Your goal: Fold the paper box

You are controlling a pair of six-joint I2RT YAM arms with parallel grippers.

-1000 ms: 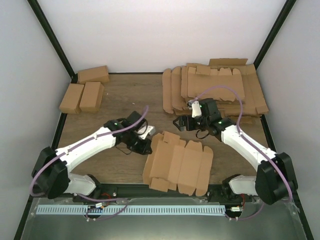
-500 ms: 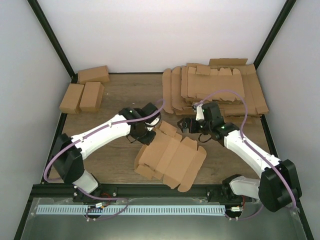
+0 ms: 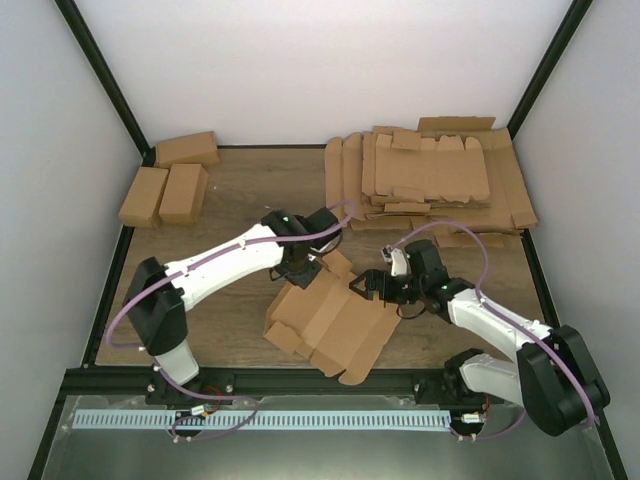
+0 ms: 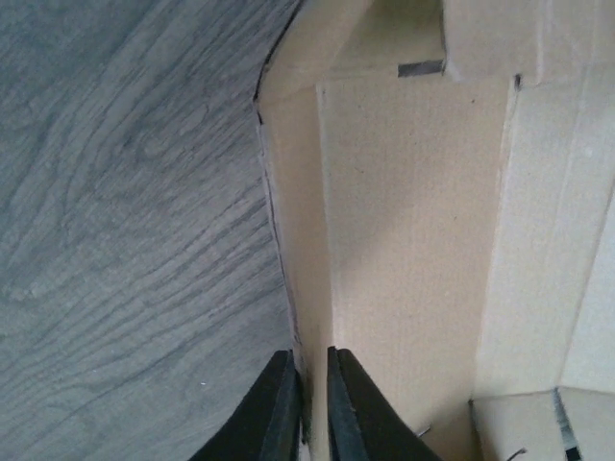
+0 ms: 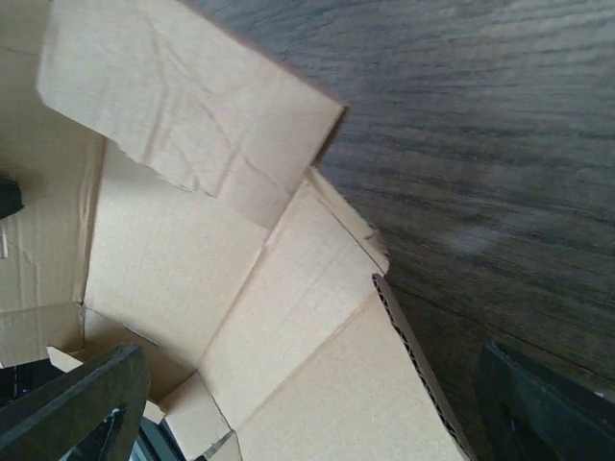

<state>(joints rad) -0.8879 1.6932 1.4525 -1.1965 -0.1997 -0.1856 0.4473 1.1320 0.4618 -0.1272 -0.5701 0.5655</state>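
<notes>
The paper box (image 3: 335,322) is a flat brown die-cut sheet lying askew on the wooden table, near the front centre. My left gripper (image 3: 305,268) is at the sheet's far left corner. In the left wrist view the gripper (image 4: 309,360) is shut on a thin raised edge of the paper box (image 4: 413,221). My right gripper (image 3: 366,288) is over the sheet's far right edge. In the right wrist view it (image 5: 309,355) is wide open, with the paper box (image 5: 288,307) and a lifted flap lying between its fingers (image 5: 86,399).
A big stack of flat cardboard blanks (image 3: 430,180) fills the back right. Three folded cartons (image 3: 165,192) lie at the back left. Black frame posts and white walls close in the sides and back.
My left arm reached back to the sheet's far left corner and closed on its edge. The sheet turned and slid left. My right gripper moved nearer, over the sheet's right edge.
</notes>
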